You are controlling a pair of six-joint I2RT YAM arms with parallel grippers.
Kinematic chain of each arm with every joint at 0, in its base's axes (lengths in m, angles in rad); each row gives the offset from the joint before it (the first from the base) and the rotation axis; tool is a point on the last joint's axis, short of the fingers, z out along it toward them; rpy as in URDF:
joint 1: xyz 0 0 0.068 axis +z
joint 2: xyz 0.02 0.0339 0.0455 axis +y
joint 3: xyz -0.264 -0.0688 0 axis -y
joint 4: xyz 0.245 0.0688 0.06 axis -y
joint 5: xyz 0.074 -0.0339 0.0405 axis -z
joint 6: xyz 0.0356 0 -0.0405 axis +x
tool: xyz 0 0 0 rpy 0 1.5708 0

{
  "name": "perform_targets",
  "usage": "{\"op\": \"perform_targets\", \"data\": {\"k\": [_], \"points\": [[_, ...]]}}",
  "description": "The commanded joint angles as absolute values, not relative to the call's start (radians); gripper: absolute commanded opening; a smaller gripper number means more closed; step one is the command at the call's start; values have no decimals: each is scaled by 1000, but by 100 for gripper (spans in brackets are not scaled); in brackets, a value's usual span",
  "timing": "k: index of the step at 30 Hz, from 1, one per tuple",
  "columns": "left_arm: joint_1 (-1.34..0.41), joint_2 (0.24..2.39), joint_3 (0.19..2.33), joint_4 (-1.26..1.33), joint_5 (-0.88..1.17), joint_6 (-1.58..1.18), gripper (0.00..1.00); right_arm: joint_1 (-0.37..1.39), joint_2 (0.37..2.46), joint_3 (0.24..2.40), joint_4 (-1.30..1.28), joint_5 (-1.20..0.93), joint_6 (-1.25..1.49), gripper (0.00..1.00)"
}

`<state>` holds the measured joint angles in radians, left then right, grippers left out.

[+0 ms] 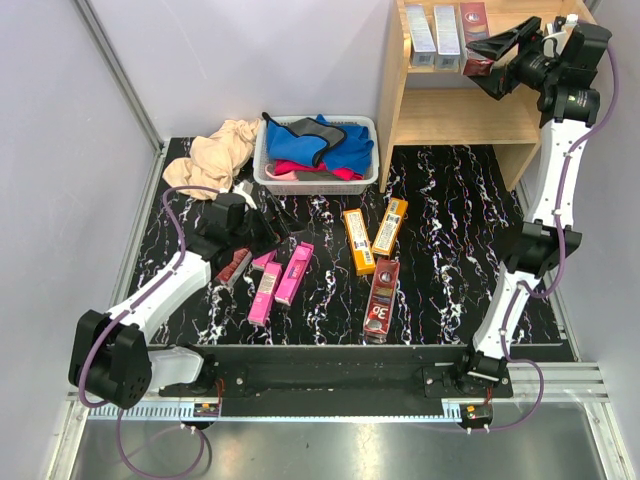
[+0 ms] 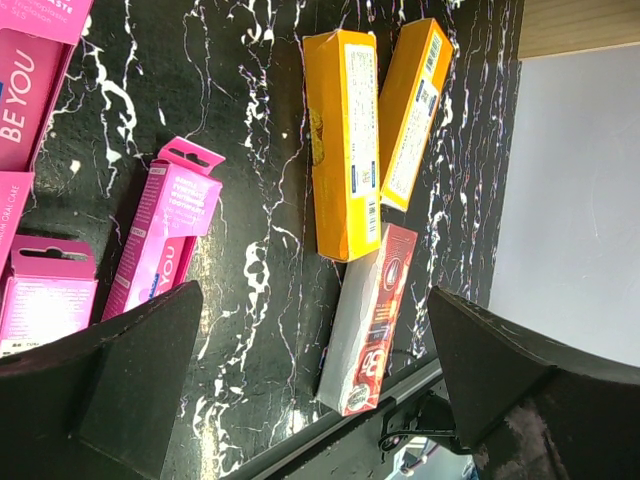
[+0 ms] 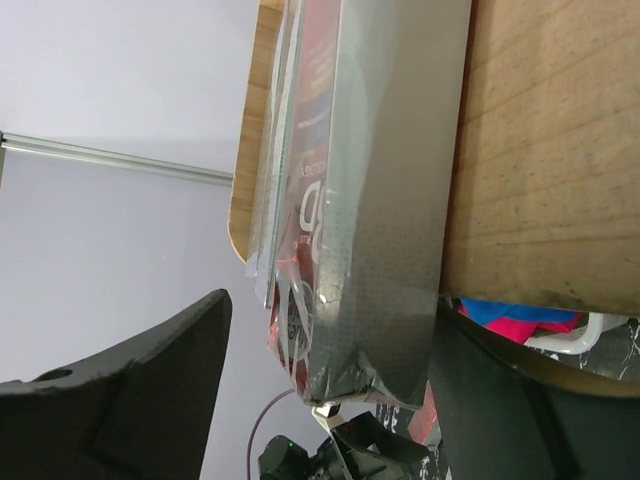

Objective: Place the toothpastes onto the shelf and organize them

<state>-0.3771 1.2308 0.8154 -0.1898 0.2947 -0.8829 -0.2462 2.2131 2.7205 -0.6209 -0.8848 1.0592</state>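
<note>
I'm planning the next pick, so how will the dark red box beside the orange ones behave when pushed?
The dark red box is a long, flat-sided carton lying flat, so it probably slides rather than rolls. It looks stiff, though thin cardboard could dent under a hard squeeze.
</note>
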Motion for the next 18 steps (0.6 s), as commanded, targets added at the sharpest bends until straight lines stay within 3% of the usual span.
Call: {"op": "perform_targets", "data": {"k": [1,12,14,15,18], "points": [[-383,1236,842,-152,327,-859,99,-255,2106,2663,-580,-899,1017,87],[-396,1238,833,-152,321,-856,99,-259,1950,2501,-580,-894,960,93],[-397,1238,833,-153,318,-854,99,-259,1889,2415,-581,-884,940,94],[-399,1238,831,-155,316,-853,99,-259,1866,2377,-580,-876,931,100],[-399,1238,838,-161,311,-845,99,-259,1773,2214,-580,-848,881,100]]}}
